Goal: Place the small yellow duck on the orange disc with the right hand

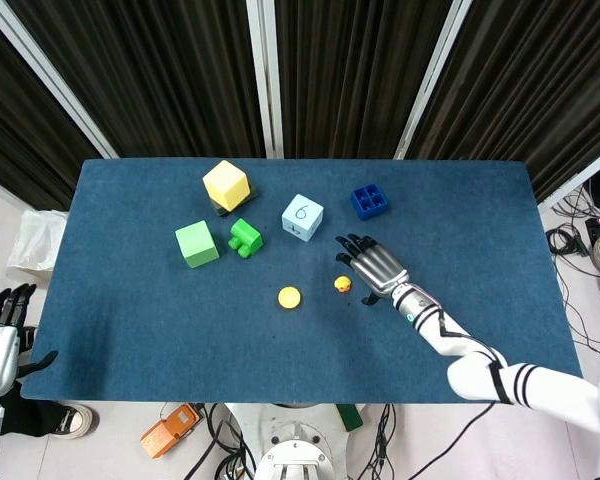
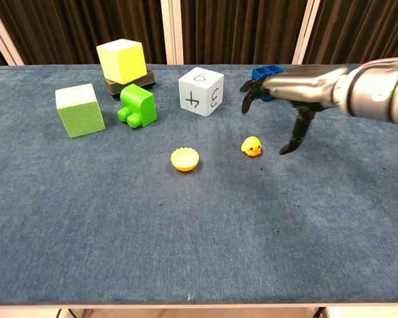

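While one small yellow duck point(image 2: 252, 146) sits (untouched), right hand point(image 2: 286, 93) hovers.

The right robot hand point(image 2: 288, 93) covers most of the blue block point(image 2: 266, 69) in the chest view, so only its top corner shows. The left robot hand point(image 1: 0, 335) is cut off by the head view's edge. The duck point(image 1: 343, 285) looks too small there to make out its face.

Dark ribbed curtains point(image 1: 350, 70) behind blue table point(image 1: 130, 310)
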Available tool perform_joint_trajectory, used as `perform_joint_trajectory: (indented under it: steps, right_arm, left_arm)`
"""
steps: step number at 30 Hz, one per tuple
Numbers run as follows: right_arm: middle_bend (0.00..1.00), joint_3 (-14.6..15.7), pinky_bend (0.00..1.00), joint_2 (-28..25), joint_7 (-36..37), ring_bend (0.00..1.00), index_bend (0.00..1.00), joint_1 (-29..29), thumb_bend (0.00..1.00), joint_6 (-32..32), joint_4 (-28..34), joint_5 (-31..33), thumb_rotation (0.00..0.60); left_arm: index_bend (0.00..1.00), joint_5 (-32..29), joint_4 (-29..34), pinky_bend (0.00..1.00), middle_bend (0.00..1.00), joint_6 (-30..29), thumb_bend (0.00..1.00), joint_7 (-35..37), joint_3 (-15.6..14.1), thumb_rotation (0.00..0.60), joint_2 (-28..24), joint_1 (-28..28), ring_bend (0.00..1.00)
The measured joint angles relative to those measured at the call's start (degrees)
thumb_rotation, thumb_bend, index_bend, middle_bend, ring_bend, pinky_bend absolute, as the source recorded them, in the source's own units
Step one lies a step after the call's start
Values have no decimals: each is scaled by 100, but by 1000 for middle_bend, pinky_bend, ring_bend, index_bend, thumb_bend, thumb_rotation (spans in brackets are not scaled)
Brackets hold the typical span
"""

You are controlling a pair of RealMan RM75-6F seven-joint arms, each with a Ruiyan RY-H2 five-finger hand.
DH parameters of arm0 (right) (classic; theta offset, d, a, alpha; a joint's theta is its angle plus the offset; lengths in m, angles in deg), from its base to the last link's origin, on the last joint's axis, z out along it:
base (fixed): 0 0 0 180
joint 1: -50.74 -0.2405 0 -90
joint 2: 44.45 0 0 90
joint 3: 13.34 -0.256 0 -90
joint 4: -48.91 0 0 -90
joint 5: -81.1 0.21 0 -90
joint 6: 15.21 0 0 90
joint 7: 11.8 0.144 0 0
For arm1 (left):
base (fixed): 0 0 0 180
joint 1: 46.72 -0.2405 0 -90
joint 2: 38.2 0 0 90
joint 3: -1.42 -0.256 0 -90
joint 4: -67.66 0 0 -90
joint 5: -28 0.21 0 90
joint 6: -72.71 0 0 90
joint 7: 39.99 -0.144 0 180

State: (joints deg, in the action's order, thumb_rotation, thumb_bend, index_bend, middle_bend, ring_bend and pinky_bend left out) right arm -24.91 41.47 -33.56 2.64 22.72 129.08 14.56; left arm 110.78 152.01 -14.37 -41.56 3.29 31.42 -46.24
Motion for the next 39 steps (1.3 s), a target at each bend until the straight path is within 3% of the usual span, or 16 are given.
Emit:
perform_joint_trajectory:
  steps: [12, 22, 27, 32, 39]
  right_arm:
    - [121, 112, 218, 604, 100, 104, 466, -316, 353, -122, -742, 359, 600]
    - [215, 150, 253, 902, 451, 168, 675, -402, 435, -27, -1181, 250, 600]
    - [229, 103, 259, 803, 626, 174, 699, -374, 449, 198, -986, 83, 600]
    - [229, -3, 260, 578, 822, 174, 682, -392, 464, 340, -391, -109, 600]
    - [229, -118, 260, 698, 599, 174, 655, -786, 464, 167, -138, 27, 600]
  left_arm:
    - [59, -69, -282, 0, 77, 27, 26, 225, -14, 600, 115, -76, 64]
    - [59, -95, -455, 0, 77, 40, 26, 360, -19, 600, 188, -124, 64]
    - [59, -95, -504, 0, 77, 35, 26, 404, -15, 600, 202, -143, 64]
    - [59, -67, -498, 0, 77, 19, 26, 407, -5, 600, 194, -140, 64]
    - [59, -70, -496, 0, 77, 0, 26, 411, -14, 600, 185, -178, 64]
